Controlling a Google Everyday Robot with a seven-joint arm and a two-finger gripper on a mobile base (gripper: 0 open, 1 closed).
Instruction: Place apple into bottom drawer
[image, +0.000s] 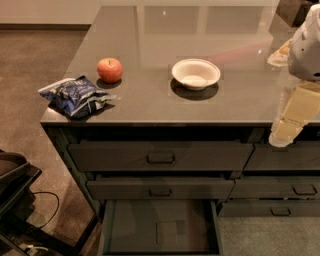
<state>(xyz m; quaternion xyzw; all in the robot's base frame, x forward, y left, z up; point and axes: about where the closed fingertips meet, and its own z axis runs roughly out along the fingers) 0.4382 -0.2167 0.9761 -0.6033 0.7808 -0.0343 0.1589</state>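
The apple (109, 69) is small, round and red-orange, and rests on the dark countertop (150, 102) at the left, behind a blue bag. The bottom drawer (131, 226) of the left column is pulled open below the counter's front; its flat grey floor bears a faint square mark and nothing else. My gripper (283, 135) hangs from the white arm at the right edge of the view. It points down over the counter's front right edge, far to the right of the apple and above and to the right of the open drawer. It holds nothing that I can see.
A blue chip bag (75, 96) lies at the counter's front left corner. A white bowl (195, 74) stands mid-counter. Two shut handled drawers (160, 158) sit above the open one, with narrower drawers (292, 189) to the right. A dark object and cable (20, 200) are on the floor at left.
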